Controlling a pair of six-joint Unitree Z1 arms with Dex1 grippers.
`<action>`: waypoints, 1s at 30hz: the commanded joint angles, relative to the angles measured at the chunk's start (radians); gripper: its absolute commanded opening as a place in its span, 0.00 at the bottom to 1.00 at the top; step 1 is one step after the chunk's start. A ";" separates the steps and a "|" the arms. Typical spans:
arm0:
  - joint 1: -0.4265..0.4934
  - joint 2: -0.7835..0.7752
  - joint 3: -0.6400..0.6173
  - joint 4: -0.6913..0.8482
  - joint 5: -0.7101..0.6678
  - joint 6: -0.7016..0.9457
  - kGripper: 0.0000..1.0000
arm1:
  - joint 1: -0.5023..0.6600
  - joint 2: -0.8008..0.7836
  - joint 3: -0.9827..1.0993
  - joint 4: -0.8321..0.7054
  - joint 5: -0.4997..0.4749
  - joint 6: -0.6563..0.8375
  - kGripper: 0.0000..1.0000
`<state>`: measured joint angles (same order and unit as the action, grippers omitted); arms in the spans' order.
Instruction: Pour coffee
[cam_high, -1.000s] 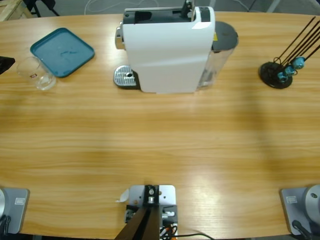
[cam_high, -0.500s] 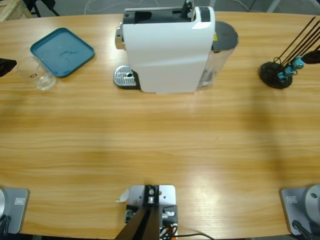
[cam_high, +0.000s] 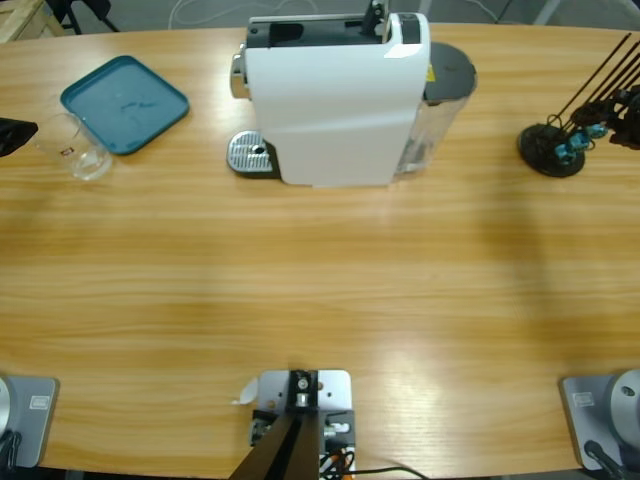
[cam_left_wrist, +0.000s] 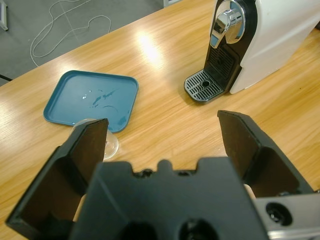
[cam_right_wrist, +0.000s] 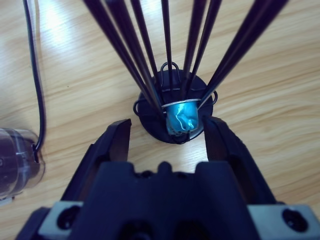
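Note:
No coffee shows in any view. A clear glass tumbler (cam_high: 72, 146) stands empty at the table's left, beside the teal tray (cam_high: 124, 103). My left gripper (cam_high: 12, 134) peeks in from the left edge just short of the tumbler, jaws open; in its wrist view (cam_left_wrist: 162, 125) the tumbler (cam_left_wrist: 102, 145) sits by the left jaw. The white coffee machine (cam_high: 335, 98) stands at the back middle with its drip grate (cam_high: 250, 154). My right gripper (cam_high: 630, 103) is at the capsule rack (cam_high: 552, 148); its open jaws (cam_right_wrist: 167, 126) flank a blue capsule (cam_right_wrist: 181, 118) without touching it.
The rack's black rods (cam_right_wrist: 165, 45) fan out above the right jaws. The machine's water tank (cam_right_wrist: 17, 162) and a black cable (cam_right_wrist: 35, 75) lie to the left in the right wrist view. The machine's spout (cam_left_wrist: 227, 22) overhangs the grate (cam_left_wrist: 202, 87).
My right gripper has come in from the right edge to the capsule rack. My left gripper has edged slightly toward the tumbler.

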<state>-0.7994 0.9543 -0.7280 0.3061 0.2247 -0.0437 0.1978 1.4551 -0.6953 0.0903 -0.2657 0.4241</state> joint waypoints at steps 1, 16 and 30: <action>0.008 0.023 0.038 -0.010 -0.011 -0.004 0.95 | -0.005 0.056 0.031 -0.024 0.001 -0.002 0.60; 0.008 0.023 0.038 -0.011 -0.010 0.001 0.95 | -0.035 0.071 0.036 -0.040 -0.015 -0.002 0.59; 0.008 0.023 0.038 -0.012 -0.010 0.002 0.95 | -0.041 0.113 0.036 -0.053 -0.018 -0.045 0.01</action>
<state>-0.7994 0.9543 -0.7278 0.3054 0.2247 -0.0437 0.1746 1.5250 -0.6878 0.0542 -0.2815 0.4204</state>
